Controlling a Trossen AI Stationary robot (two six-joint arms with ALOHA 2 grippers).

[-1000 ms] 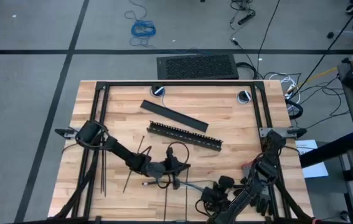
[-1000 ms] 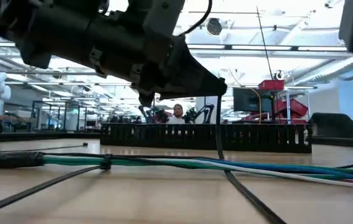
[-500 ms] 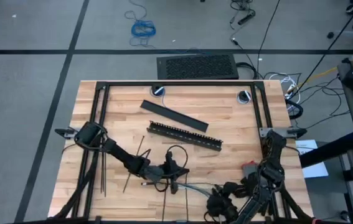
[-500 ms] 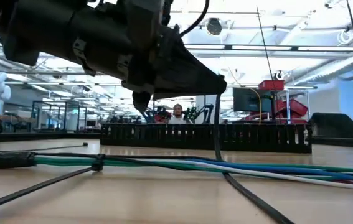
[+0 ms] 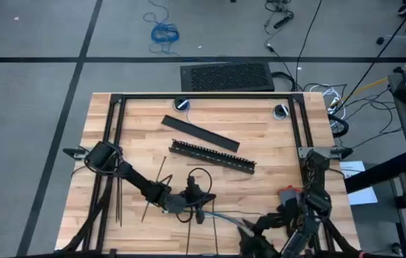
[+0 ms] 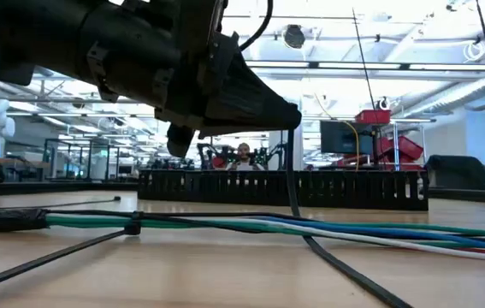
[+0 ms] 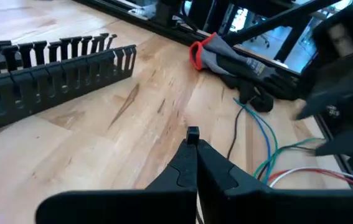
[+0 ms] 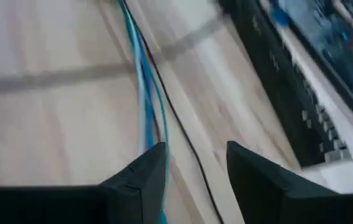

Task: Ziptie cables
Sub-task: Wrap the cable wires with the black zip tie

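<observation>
In the high view the left gripper (image 5: 197, 198) sits low in the middle of the wooden table (image 5: 260, 136), at the end of an arm that reaches in from the left edge. Its own wrist view shows the fingers (image 7: 185, 171) pressed together with no gap, and a small black nub stands up at their tips; it looks like the end of a ziptie (image 6: 292, 162), though the nub is too small to be sure. In the low view that thin black strip drops from the gripper tip near the centre of the frame, curves down to the tabletop and runs off toward the lower right.

The cables (image 6: 251, 227) lie flat across the table in the low view, a band of green, blue and pale wires stretching from the left edge to the right edge, with a small black band (image 6: 133, 227) around them left of centre. In the high view they show as a faint pale line (image 5: 220, 217) just right of the left gripper. More zipties (image 5: 119, 199) lie as thin dark strips at the lower left of the high view.

The right gripper (image 5: 249, 233) is at the bottom of the high view, right of centre. Its wrist view shows the two fingers (image 8: 145, 180) clearly apart with nothing between them, the blue wires (image 8: 145, 93) running on the wood beyond.

A black slotted bar (image 5: 213, 156) lies slanted across the table's centre, with a flat black bar (image 5: 199, 133) above it
</observation>
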